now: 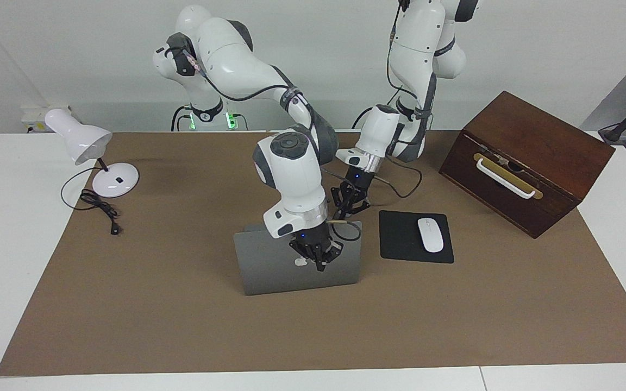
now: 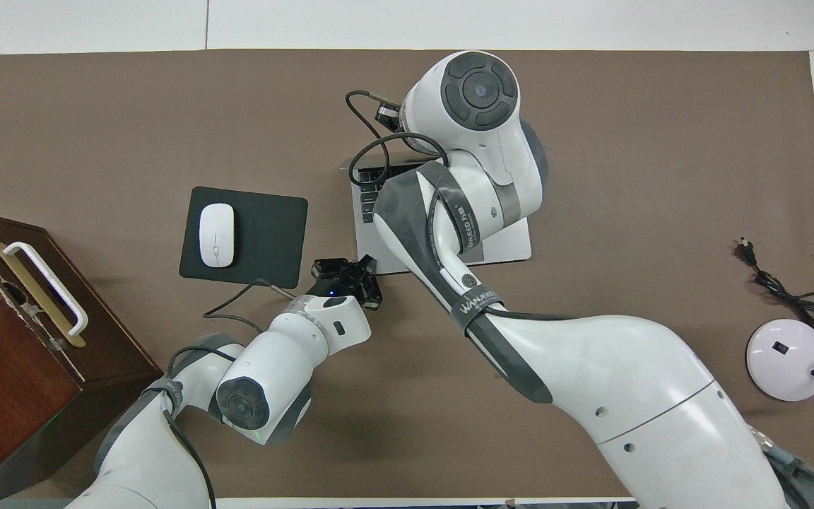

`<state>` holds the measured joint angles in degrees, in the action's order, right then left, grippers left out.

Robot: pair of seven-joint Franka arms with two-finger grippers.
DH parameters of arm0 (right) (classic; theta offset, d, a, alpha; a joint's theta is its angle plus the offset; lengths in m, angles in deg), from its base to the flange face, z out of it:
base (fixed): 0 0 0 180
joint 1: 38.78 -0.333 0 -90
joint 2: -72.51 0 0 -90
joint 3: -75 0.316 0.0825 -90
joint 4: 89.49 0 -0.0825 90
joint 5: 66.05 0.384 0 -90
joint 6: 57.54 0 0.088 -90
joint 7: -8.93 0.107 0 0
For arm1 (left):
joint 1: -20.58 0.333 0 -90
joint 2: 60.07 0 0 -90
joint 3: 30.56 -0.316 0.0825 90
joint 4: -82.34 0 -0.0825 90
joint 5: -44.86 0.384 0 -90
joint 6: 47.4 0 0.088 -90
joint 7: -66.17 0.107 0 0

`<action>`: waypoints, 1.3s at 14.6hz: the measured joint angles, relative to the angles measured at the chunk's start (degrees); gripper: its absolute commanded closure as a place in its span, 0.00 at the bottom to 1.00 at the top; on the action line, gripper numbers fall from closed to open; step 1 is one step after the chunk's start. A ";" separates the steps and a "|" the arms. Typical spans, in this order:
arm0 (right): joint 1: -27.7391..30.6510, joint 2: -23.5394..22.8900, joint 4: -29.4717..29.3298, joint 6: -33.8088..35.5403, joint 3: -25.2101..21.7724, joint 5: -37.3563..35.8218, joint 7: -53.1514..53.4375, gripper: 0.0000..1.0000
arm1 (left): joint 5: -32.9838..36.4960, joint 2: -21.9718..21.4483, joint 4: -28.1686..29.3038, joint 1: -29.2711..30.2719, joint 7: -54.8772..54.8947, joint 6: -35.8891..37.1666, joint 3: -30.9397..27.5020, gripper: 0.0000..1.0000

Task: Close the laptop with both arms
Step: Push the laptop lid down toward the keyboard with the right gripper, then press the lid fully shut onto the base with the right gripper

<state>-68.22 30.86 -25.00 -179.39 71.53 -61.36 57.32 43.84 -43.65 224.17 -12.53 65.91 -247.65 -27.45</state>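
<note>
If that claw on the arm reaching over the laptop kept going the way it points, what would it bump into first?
The right gripper points down at the laptop lid's back, near the logo. It would meet the lid first; it looks to be at the surface already, though contact is hard to judge.

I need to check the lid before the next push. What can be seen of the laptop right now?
The laptop is thin, silver-grey and metallic-looking, standing partly open on the brown mat, beside the black mouse pad. Its lid leans toward the robots, its back with a small pale logo turned away from them; keys and bare palm rest show from overhead. The right pincer, shut, is against the lid's back. The left pincer, shut, sits at the base's near corner; contact there is unclear.
</note>
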 measured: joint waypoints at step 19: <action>1.52 2.97 3.58 11.28 0.19 5.53 -3.78 1.00 | 0.00 0.02 0.00 0.00 0.03 -0.04 0.00 1.00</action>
<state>-66.70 33.83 -21.43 -168.11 71.72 -55.83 53.53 43.84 -43.63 224.17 -12.52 65.94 -247.69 -27.45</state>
